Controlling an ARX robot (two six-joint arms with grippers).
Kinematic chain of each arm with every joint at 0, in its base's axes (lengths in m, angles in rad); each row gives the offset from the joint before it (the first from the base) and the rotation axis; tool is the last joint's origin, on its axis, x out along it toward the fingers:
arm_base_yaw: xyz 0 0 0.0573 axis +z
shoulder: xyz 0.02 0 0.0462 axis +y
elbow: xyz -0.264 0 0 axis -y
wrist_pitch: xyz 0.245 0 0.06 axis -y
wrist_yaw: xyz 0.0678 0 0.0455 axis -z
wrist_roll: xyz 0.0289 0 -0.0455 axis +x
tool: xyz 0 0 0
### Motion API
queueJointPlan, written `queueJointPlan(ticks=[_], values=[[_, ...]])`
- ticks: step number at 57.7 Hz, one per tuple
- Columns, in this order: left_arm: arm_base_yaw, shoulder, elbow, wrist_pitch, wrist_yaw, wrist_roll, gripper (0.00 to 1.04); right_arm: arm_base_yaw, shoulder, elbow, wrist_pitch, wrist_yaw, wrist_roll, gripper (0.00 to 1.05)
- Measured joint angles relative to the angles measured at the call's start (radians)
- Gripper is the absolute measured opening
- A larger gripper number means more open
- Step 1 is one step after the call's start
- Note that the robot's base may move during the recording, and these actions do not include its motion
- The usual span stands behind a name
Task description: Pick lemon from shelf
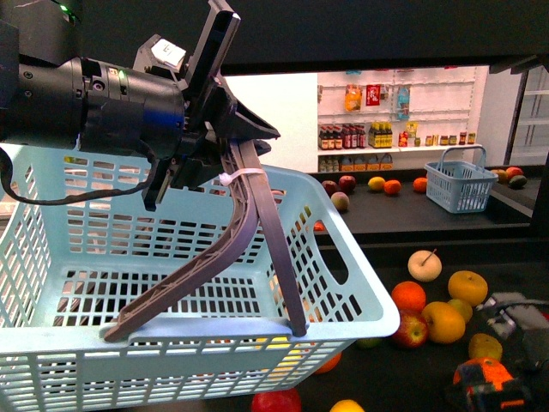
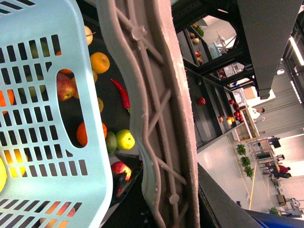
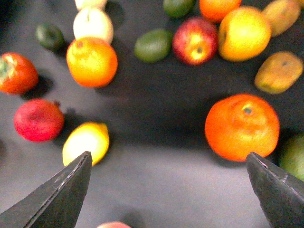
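Note:
The lemon (image 3: 86, 141), a bright yellow oval, lies on the black tray of the shelf (image 3: 156, 156) among other fruit. My right gripper (image 3: 168, 190) hangs open above the tray. The lemon lies just beyond one dark fingertip (image 3: 61, 194), and a large orange (image 3: 242, 126) lies just beyond the other, with bare tray between the two fingers. In the front view my left gripper (image 1: 225, 167) is shut on the grey-brown handle (image 1: 249, 223) of a light blue basket (image 1: 171, 283). The handle (image 2: 161, 95) runs down the middle of the left wrist view.
Oranges (image 3: 91, 61), red apples (image 3: 195, 40), green fruits (image 3: 153, 45), a tomato (image 3: 16, 72) and a cream fruit (image 3: 93, 23) crowd the tray. The right arm (image 1: 510, 326) shows low at the front view's right. A small blue basket (image 1: 461, 184) stands on the rear tray.

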Motion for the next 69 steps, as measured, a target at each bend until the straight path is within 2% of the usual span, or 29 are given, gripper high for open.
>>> queueJointPlan(ticks=[12, 22, 29, 40, 69], values=[[0.0, 0.0, 0.0, 0.0, 0.001, 0.0, 0.13, 0.117, 0.113, 0.003, -0.002, -0.06, -0.122, 0.97], [0.0, 0.0, 0.0, 0.0, 0.0, 0.0, 0.13, 0.206, 0.205, 0.06, 0.008, -0.039, -0.208, 0.97], [0.0, 0.0, 0.0, 0.0, 0.0, 0.001, 0.13, 0.251, 0.296, 0.158, 0.046, 0.027, -0.264, 0.97], [0.0, 0.0, 0.0, 0.0, 0.0, 0.001, 0.13, 0.276, 0.378, 0.264, 0.063, 0.061, -0.288, 0.97], [0.0, 0.0, 0.0, 0.0, 0.0, 0.0, 0.13, 0.299, 0.531, 0.542, -0.034, 0.102, -0.287, 0.97]])
